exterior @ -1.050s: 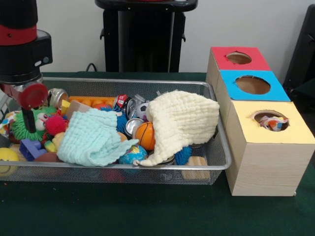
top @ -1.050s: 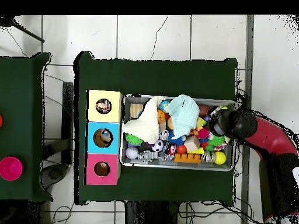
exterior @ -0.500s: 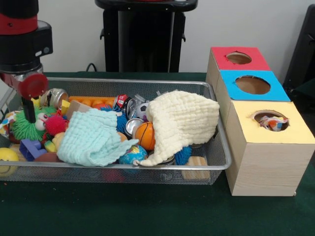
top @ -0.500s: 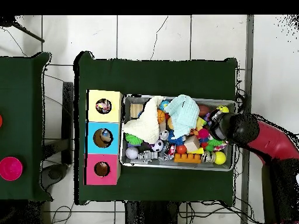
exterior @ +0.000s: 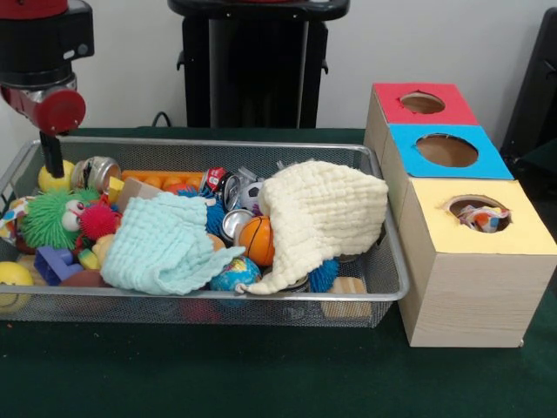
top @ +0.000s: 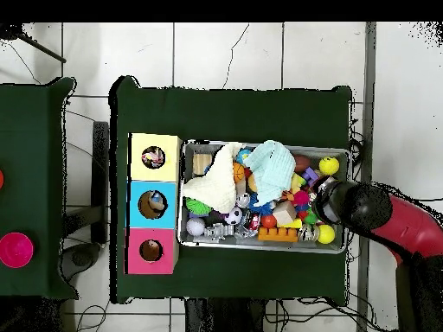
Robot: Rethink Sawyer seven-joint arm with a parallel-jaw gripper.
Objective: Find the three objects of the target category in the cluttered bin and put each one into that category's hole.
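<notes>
Above the bin's left end in the front view, the gripper [exterior: 52, 157] hangs clear of the clutter, its dark tip reaching down just over a yellow ball [exterior: 52, 178] at the back left corner; whether its fingers are wide or narrow I cannot tell. The wire-mesh bin [exterior: 383, 261] is packed nearly wall to wall, so open room lies only above the pile and over the green table [exterior: 261, 374] in front. A cream cloth [exterior: 326, 213] drapes the right half, and a mint cloth [exterior: 161, 244] covers the middle front, hiding what lies under them. Between them sit an orange basketball [exterior: 258, 239] and a globe ball [exterior: 235, 274], with a small soccer ball [exterior: 251, 193] behind. At the left, a fuzzy green toy [exterior: 48, 218] lies beside a red spiky ball [exterior: 98, 219]. Right of the bin, touching it, stands the row of boxes: red hole [exterior: 422, 103], blue hole [exterior: 446, 150], yellow hole [exterior: 477, 212], the last with something inside.
</notes>
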